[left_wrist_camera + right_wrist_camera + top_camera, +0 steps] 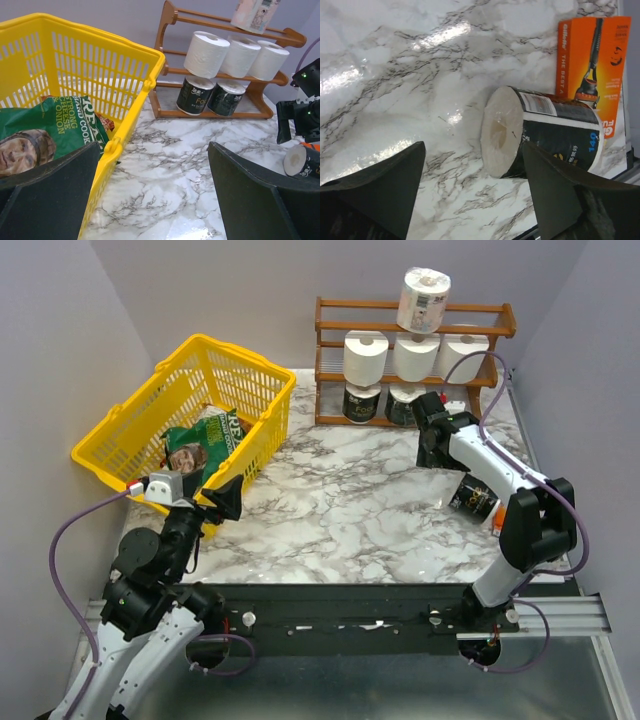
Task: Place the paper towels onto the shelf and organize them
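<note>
The reddish-brown shelf (330, 335) (168, 27) holds a wrapped white paper towel roll (424, 300) on top. Three bare white rolls (416, 355) (235, 56) sit on its middle tier and two black-wrapped rolls (362, 403) (195, 95) at the bottom. Another black-wrapped roll (473, 498) (555, 132) (302, 162) lies on its side on the marble at the right. My right gripper (436, 452) (474, 146) hangs open just short of its end face, holding nothing. My left gripper (218, 502) (152, 150) is open and empty beside the basket's near corner.
A yellow plastic basket (255, 370) (100, 55) at the left holds a green chip bag (205, 445) (55, 127). An orange razor box (592, 65) lies to the right of the fallen roll near the table's right edge. Grey walls close in on three sides.
</note>
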You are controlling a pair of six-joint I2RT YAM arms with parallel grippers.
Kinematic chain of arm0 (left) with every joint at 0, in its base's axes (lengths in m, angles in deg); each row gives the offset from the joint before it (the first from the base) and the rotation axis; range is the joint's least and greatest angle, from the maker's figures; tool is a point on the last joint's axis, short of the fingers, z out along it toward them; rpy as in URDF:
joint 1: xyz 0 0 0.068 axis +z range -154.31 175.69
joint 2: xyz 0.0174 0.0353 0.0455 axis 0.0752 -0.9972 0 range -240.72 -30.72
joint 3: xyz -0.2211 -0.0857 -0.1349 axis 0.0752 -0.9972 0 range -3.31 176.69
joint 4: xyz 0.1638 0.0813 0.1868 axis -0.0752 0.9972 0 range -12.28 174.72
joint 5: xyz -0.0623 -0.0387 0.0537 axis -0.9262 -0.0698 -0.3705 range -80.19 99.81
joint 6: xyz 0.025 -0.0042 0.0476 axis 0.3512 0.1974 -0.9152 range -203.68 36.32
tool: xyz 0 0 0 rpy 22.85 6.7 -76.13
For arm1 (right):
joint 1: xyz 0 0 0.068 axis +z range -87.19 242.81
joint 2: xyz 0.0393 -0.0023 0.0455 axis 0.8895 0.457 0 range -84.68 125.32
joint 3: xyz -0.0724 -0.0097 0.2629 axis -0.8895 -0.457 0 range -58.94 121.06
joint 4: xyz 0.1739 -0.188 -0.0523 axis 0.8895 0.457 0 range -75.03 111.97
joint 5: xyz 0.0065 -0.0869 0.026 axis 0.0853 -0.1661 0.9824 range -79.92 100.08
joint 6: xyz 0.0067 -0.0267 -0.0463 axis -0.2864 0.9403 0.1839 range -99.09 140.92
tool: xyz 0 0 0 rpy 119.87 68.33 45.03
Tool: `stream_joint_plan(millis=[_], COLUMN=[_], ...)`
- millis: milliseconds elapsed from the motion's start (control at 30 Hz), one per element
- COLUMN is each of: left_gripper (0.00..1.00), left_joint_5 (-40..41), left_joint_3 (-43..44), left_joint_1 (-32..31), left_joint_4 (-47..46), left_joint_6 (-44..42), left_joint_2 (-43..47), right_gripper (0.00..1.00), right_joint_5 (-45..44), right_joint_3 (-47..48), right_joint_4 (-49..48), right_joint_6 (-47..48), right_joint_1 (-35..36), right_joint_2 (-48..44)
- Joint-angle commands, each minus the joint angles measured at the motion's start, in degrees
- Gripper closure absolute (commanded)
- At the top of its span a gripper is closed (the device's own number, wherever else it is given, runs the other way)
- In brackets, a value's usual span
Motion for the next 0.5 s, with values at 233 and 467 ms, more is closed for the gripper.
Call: stream_joint_plan(millis=[233, 467], left_gripper=[0.01, 0.01], left_joint_5=[-1.5, -2.2], left_joint_3=[-0.4, -0.5], left_joint_1=[0.3, 0.3], left_joint_4=[-1.1, -1.2], left_joint_6=[0.7, 0.7], left_joint_2=[1.3, 1.6], right_gripper=[0.03, 0.05], right_joint_5=[-15.4, -18.6], right_joint_3=[-0.3, 0.7], right_joint_4=[9.3, 13.6], right_joint_6=[-13.9, -19.1], right_joint_1=[-0.1, -0.6], right_joint_2=[2.9, 7.6])
